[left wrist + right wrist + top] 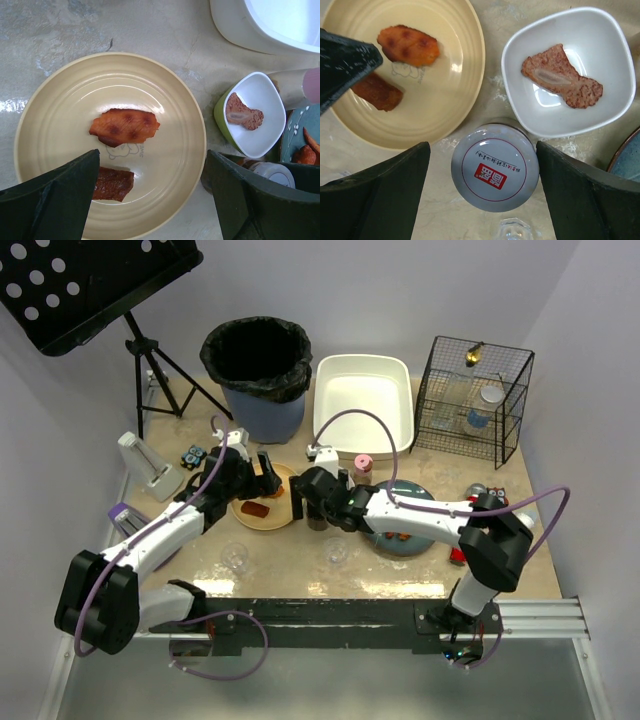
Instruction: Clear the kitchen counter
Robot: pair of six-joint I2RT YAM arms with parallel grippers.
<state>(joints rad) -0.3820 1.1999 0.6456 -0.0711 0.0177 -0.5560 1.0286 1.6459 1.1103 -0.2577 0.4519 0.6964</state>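
Note:
The beige mottled kitchen counter [290, 575] holds a tan plate [165, 150] with an orange food piece [125, 127] and a dark red piece [114, 184]. My left gripper [152, 172] is open above the plate, one finger over the plate and one off its right rim. My right gripper [482, 160] is open around a white-lidded jar [495, 167] standing on the counter; the right finger is close against the lid. A small white bowl [570, 70] with a brown meat slice [562, 77] sits beside the jar.
A black-lined bin [257, 375], a white tub [362, 400] and a black wire basket [472, 400] stand at the back. A blue plate [405, 535], a pink-lidded bottle [362, 465] and two small glasses [236, 555] [336, 552] are nearby. A music stand [90, 285] overhangs the far left.

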